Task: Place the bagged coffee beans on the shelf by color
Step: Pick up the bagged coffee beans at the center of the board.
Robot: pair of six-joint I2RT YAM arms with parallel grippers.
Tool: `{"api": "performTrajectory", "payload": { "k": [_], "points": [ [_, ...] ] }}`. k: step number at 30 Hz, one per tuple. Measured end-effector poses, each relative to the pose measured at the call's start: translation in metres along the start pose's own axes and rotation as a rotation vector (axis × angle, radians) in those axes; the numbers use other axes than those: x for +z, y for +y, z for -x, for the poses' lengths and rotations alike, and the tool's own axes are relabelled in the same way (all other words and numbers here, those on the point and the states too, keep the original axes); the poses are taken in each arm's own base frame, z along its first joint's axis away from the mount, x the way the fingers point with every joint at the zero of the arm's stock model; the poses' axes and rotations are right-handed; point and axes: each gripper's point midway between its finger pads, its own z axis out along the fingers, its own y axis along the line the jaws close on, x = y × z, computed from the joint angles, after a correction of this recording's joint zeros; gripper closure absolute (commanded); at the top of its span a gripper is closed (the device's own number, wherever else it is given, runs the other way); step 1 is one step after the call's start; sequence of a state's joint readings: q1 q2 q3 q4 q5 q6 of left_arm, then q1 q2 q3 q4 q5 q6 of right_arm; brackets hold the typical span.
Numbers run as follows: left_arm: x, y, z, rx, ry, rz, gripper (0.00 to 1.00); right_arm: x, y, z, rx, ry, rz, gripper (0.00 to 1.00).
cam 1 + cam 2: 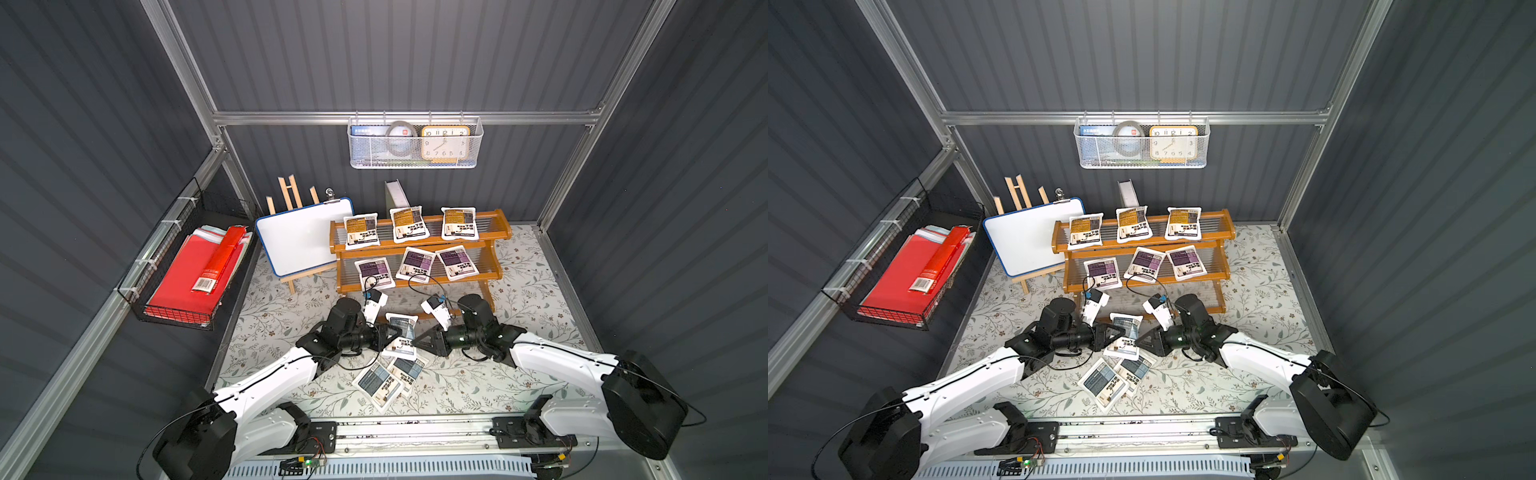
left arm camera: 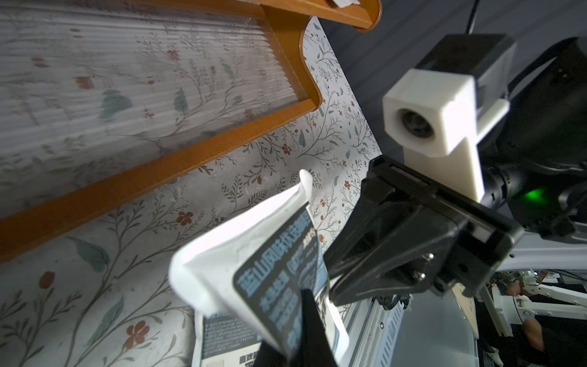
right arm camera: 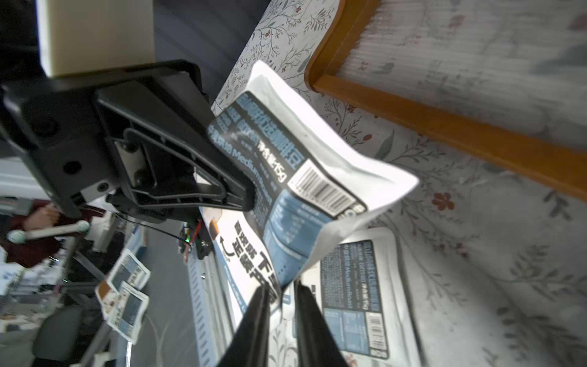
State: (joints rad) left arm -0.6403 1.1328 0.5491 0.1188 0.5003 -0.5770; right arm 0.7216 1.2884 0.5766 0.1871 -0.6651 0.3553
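A grey-blue bag of coffee beans [image 1: 402, 337] [image 1: 1124, 337] hangs above the floral mat between both arms. My left gripper [image 1: 395, 332] [image 2: 295, 317] is shut on one edge of that bag [image 2: 254, 254]. My right gripper [image 1: 415, 338] [image 3: 282, 286] faces it with its jaws a little apart, and the bag's [image 3: 311, 178] corner sits just at their tips. Two more grey-blue bags [image 1: 380, 384] [image 1: 409, 368] lie overlapping on the mat. The shelf [image 1: 494, 274] [image 1: 1217, 237] holds three yellow-orange bags [image 1: 409, 224] on its top tier and three purple bags [image 1: 415, 264] on the middle one.
A whiteboard [image 1: 301, 237] on a wooden easel stands left of the shelf. A black wire basket [image 1: 195, 274] with red folders hangs on the left wall. A white mesh basket [image 1: 415, 143] with a clock hangs on the back wall. A metal rail [image 1: 415, 432] runs along the front.
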Motion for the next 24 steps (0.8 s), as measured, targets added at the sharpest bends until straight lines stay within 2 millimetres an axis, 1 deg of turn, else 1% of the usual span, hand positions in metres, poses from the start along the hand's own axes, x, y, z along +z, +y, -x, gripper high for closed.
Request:
{"api": "performTrajectory", "payload": {
  "k": [2, 4, 7, 9, 11, 13, 18, 24],
  "points": [
    [0.001, 0.007, 0.003, -0.005, -0.017, 0.033, 1.00, -0.001, -0.001, 0.008, 0.022, -0.032, -0.005, 0.59],
    [0.000, 0.013, 0.011, -0.010, -0.056, 0.067, 1.00, -0.003, 0.000, 0.015, 0.033, -0.067, 0.000, 0.55],
    [-0.002, 0.019, 0.032, -0.026, -0.153, 0.110, 1.00, -0.006, -0.002, 0.021, 0.066, -0.114, 0.008, 0.54],
    [-0.002, 0.023, 0.043, -0.041, -0.207, 0.128, 1.00, -0.007, -0.007, 0.021, 0.101, -0.141, 0.008, 0.53],
    [0.002, 0.028, 0.050, -0.062, -0.242, 0.137, 1.00, -0.008, -0.012, 0.018, 0.140, -0.163, 0.009, 0.53],
    [0.007, 0.032, 0.055, -0.083, -0.266, 0.137, 1.00, -0.007, -0.017, 0.017, 0.174, -0.181, 0.006, 0.53],
    [0.020, 0.039, 0.059, -0.124, -0.282, 0.127, 1.00, -0.003, -0.021, 0.029, 0.200, -0.229, 0.021, 0.54],
    [0.021, 0.038, 0.065, -0.135, -0.305, 0.112, 1.00, 0.006, -0.028, 0.035, 0.237, -0.250, 0.041, 0.56]
  ]
}}
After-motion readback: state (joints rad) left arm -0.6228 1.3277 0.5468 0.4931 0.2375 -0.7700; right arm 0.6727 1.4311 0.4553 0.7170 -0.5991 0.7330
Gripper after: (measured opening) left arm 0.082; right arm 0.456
